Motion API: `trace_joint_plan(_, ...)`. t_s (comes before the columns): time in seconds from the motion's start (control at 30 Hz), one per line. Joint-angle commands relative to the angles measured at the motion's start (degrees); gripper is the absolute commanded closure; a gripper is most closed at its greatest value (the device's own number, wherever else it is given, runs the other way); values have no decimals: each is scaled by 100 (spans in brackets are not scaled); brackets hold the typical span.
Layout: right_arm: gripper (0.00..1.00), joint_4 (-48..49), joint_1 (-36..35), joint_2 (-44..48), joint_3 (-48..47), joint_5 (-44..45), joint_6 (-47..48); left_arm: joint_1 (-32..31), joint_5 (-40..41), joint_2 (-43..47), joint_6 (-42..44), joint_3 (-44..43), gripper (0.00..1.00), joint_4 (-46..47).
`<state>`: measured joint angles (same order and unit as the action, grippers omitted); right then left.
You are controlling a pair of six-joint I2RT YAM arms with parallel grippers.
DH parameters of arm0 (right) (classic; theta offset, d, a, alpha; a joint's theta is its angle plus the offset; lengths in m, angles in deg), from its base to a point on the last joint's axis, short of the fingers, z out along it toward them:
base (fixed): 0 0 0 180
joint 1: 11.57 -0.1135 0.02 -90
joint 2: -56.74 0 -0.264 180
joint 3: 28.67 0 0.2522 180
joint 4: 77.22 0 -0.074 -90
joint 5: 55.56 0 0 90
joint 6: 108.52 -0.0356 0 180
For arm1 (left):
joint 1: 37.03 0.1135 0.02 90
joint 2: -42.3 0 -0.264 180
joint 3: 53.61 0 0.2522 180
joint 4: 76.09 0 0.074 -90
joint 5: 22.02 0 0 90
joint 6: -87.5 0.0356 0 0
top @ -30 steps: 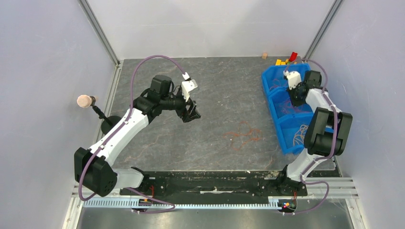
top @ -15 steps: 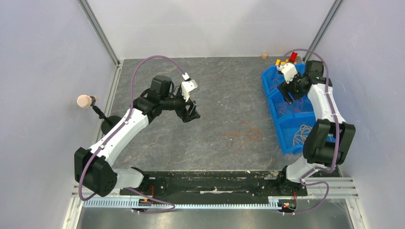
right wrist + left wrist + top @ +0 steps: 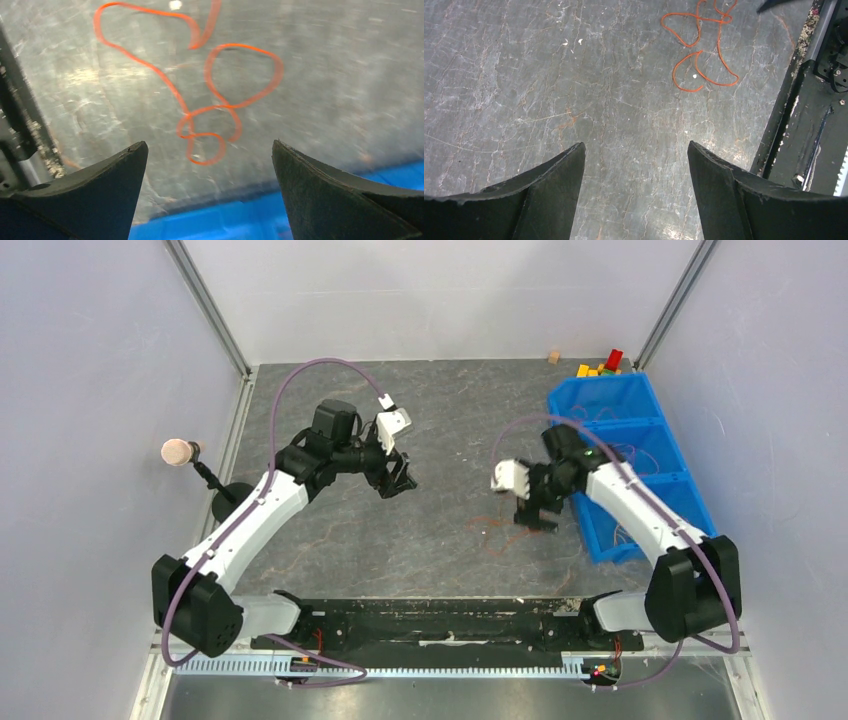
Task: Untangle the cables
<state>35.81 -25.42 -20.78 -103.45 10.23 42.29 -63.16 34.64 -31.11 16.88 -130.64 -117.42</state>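
While the left claw (image 3: pixel 635 145) and right claw (image 3: pixel 208 145) both gape empty, an orange cable (image 3: pixel 223 106) lies looped on the desk (image 3: pixel 450 410) under the right one. Pale cables (image 3: pixel 623 531) sit in the nearest compartment of the blue bin (image 3: pixel 600 390).

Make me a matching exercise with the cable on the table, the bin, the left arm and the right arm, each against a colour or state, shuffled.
1. cable
2. bin
3. left arm
4. right arm

A. blue
B. orange, lying in loops
C. jaws open, close over the cable
D. jaws open, cable far off

Pairs: 1-B, 2-A, 3-D, 4-C
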Motion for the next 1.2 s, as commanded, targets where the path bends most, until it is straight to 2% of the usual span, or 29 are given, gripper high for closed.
trace_joint_plan(0.0,2,603,-665,195,817,543,120,37,3,295,90,69,19,33)
trace_joint_plan(0.1,2,1375,-929,30,1190,863,-261,38,-21,276,9,86,19,24)
trace_joint_plan(0.23,4,1689,-969,-295,1151,829,-775,-20,-393,96,-304,292,19,237)
trace_joint_plan(0.33,6,1680,-955,-339,958,598,-1069,-272,-383,-260,-1000,608,22,902)
trace_joint_plan(0.5,7,1355,-594,-291,547,6,-1441,-1043,-264,-1259,-1488,860,26,2104)
trace_joint_plan(0.7,8,1631,-7,-495,457,100,-1821,-1516,-430,-2293,-1435,977,31,3682)
trace_joint_plan(0.83,14,1291,260,-1006,136,101,-2224,-1817,-185,-2964,-1309,728,35,3936)
trace_joint_plan(0.93,17,1123,321,-962,276,119,-2120,-2034,63,-3255,-1060,564,38,3845)
trace_joint_plan(1.07,20,1173,322,-934,556,216,-2065,-2133,457,-3536,-1205,491,49,3814)
trace_joint_plan(1.17,26,1398,322,-1032,760,616,-2052,-2123,737,-3606,-1262,483,69,3735)
